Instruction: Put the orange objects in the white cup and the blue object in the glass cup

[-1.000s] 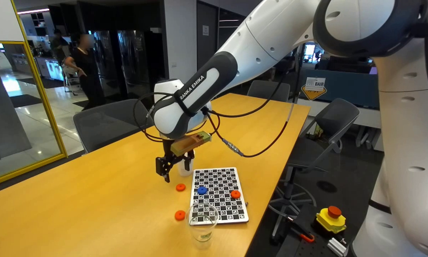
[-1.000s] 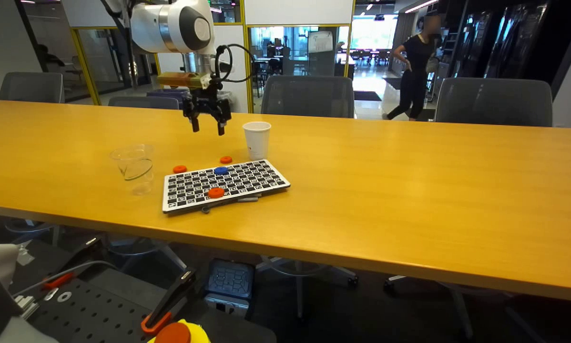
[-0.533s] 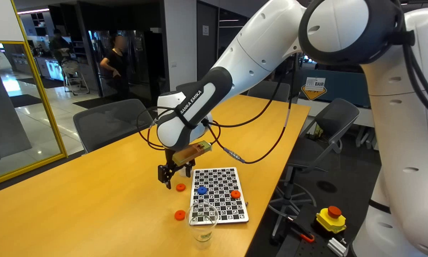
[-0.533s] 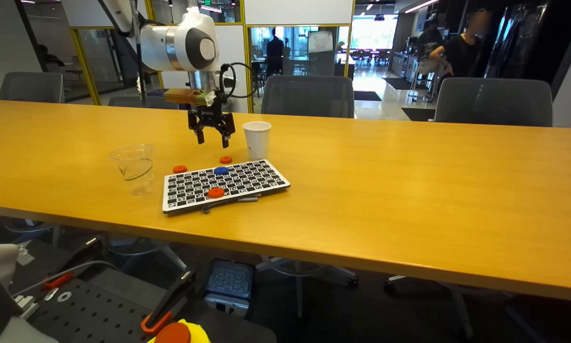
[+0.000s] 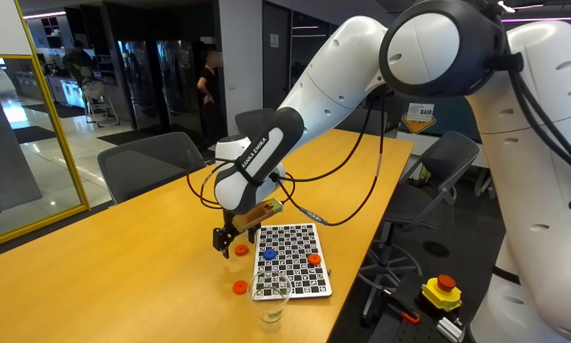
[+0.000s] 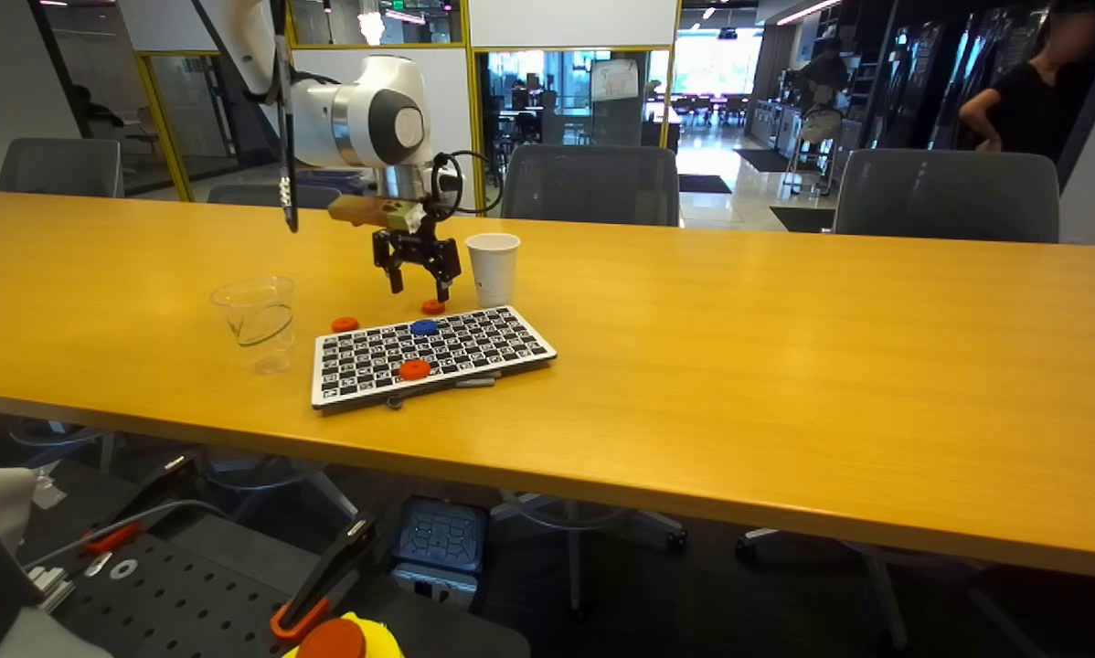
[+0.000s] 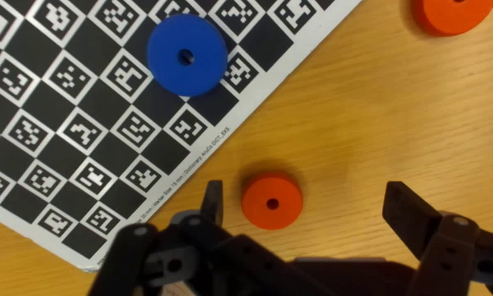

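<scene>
Watching the near orange piece [image 7: 272, 218]: flat on the table [image 6: 739, 347], just off one edge of the checkered board [image 5: 290, 238]. My gripper [image 6: 419, 286] hangs over it, jaws spread wide, holding nothing; wrist view puts the piece btwn the two fingertips [image 7: 407, 218], closer to the view's L one. Can't judge exact ht. Blue piece [image 7: 187, 78] on the board, nr that same edge. 2nd orange piece [image 6: 345, 324] on the table, same side of board, toward the glass cup [image 6: 260, 320]; 3rd orange piece [image 6: 414, 369] on the board, nr the opp. edge. White cup [image 6: 493, 272] upright on the table, just beside a board corner, nr the gripper. Glass cup upright too, see-thru, nr the board's other end in both ext. views. Bkgd: grey chairs [image 6: 589, 183], a dark-clad person [image 6: 1027, 119] standing past them
</scene>
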